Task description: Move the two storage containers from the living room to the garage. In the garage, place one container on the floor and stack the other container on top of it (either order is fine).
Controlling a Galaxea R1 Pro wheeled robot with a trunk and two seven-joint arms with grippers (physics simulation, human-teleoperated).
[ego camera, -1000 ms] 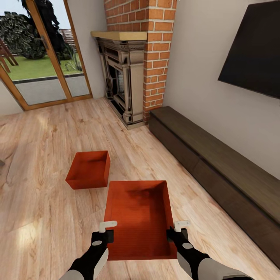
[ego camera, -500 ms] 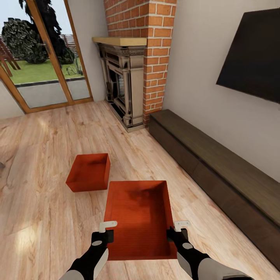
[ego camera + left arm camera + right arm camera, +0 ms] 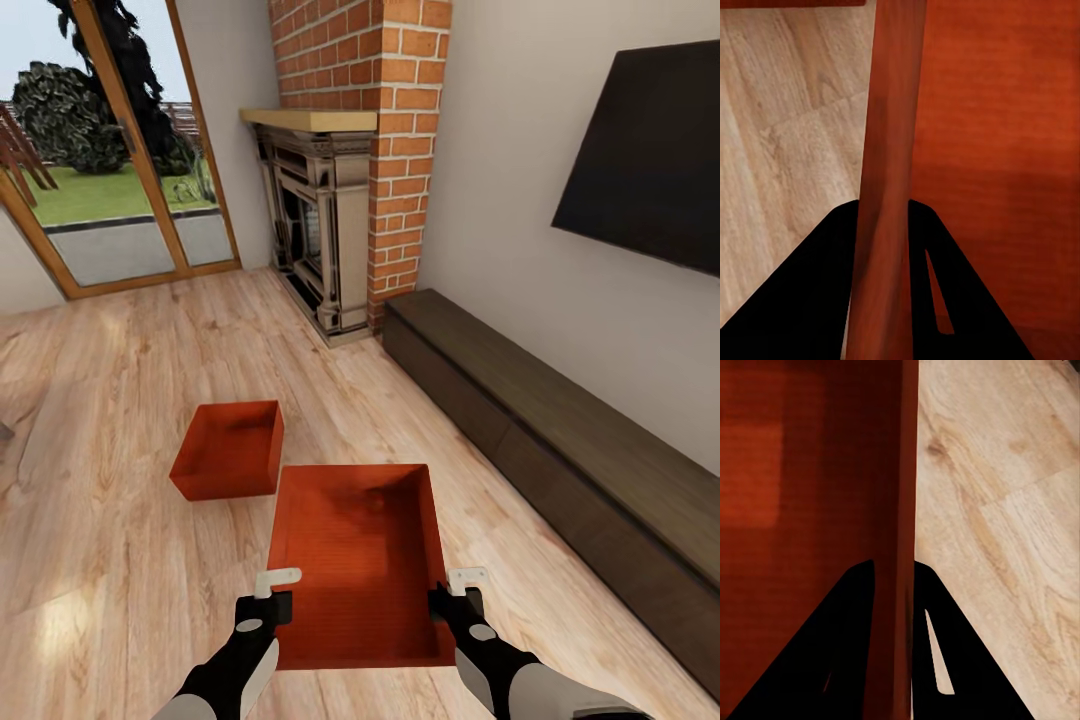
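1 storage container sits between the left gripper and right gripper; the other container lies ahead-left of the left gripper on the wood floor.

Head camera sits high, tilted forward and down across the plank floor toward the brick fireplace and glazed doors — both arms reach in from the bottom edge. The left wrist camera is pressed in close, looking along dark fingers that straddle a wall of the near container. Right wrist camera, same closeness, fingers astride the opposite wall. All three share that container and the wood floor beside it.
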